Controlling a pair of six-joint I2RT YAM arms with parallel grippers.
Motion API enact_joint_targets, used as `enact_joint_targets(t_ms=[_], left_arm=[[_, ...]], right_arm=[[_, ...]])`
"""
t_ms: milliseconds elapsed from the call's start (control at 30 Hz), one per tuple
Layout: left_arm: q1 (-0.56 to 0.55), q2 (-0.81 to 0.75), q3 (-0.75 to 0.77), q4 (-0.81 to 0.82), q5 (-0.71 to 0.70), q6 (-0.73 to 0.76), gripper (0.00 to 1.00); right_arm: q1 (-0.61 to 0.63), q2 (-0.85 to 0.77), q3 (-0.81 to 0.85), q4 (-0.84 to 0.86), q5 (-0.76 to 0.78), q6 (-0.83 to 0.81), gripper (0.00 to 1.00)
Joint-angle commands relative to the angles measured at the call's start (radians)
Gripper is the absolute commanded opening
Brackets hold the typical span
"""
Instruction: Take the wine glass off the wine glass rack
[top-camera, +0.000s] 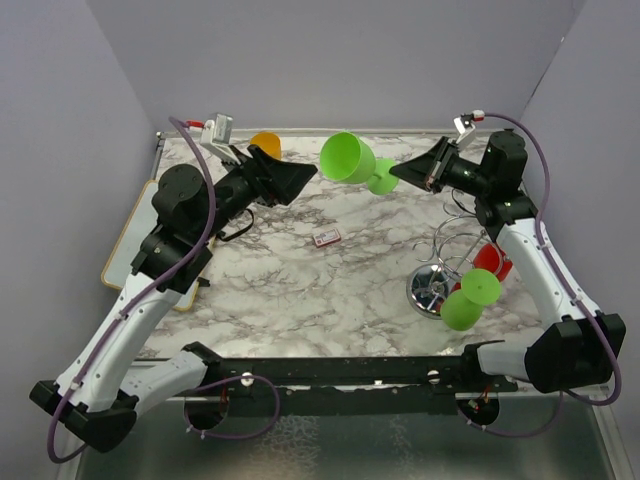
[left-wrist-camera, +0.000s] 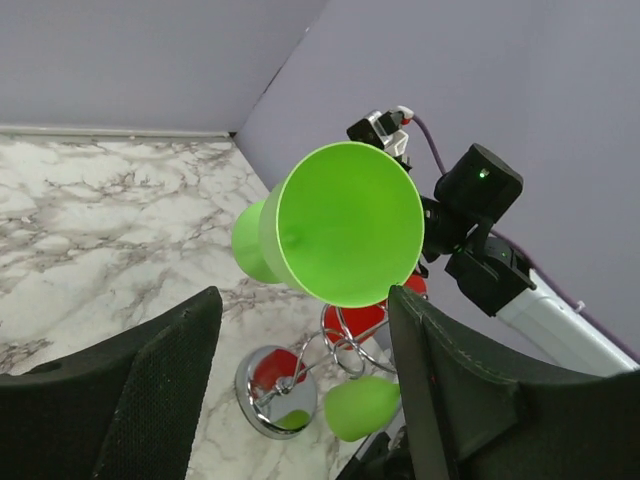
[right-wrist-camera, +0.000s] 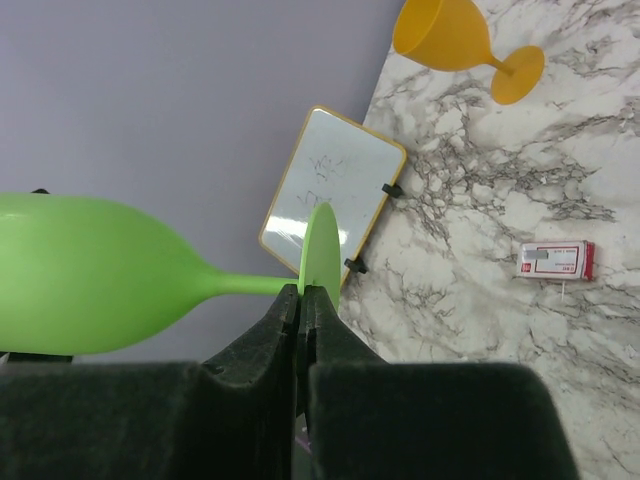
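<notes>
In the top view the stem of the green wine glass (top-camera: 350, 160) is partly seen between its bowl and foot. In the left wrist view the open mouth of the bowl is shown, and the foot is in sight behind it. From above, the wine glass rack (top-camera: 440, 262) is partly covered by the right arm (top-camera: 525, 250), and its wire loops are hard to separate. A red glass (top-camera: 490, 262) and a second green glass (top-camera: 470, 298) are seen at the rack, but how they are carried by it cannot be made out. An orange glass (right-wrist-camera: 455, 35) is mostly hidden behind the left arm (top-camera: 200, 210) in the top view. A whiteboard (right-wrist-camera: 330, 185) is cut off at the left edge of the counter (top-camera: 300, 290).

The right jaws are closed on the thin foot of the green wine glass, which is seen edge-on and pinched between the fingers (right-wrist-camera: 280, 330) in the right wrist view. The glass is held on its side in the air over the far part of the counter, well apart from the rack, with the bowl turned toward the left arm. The left jaws are spread wide and aimed at the bowl's mouth. Nothing is gripped by them, and whether a fingertip (left-wrist-camera: 400, 300) touches the rim cannot be told. A small card (top-camera: 326, 238) lies on the counter below the glass.
</notes>
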Motion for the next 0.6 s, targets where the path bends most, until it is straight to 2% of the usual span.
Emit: enact_joint_targets(t_ms=[0, 233, 400, 567], left_arm=[[0.004, 0.052, 0.048, -0.080, 0.044, -0.012, 0.66], [0.003, 0.128, 0.084, -0.160, 0.084, 0.050, 0.51], [0.003, 0.153, 0.109, -0.229, 0.030, 0.119, 0.33], [0.003, 0.177, 0.119, -0.263, -0.007, 0.153, 0.24]], right_arm=[[0.002, -0.033, -0.016, 0.032, 0.007, -0.046, 0.01], [0.027, -0.022, 0.009, -0.030, 0.074, -0.125, 0.01], [0.059, -0.014, 0.054, -0.092, 0.157, -0.190, 0.01], [0.115, -0.005, 0.091, -0.139, 0.252, -0.257, 0.01]])
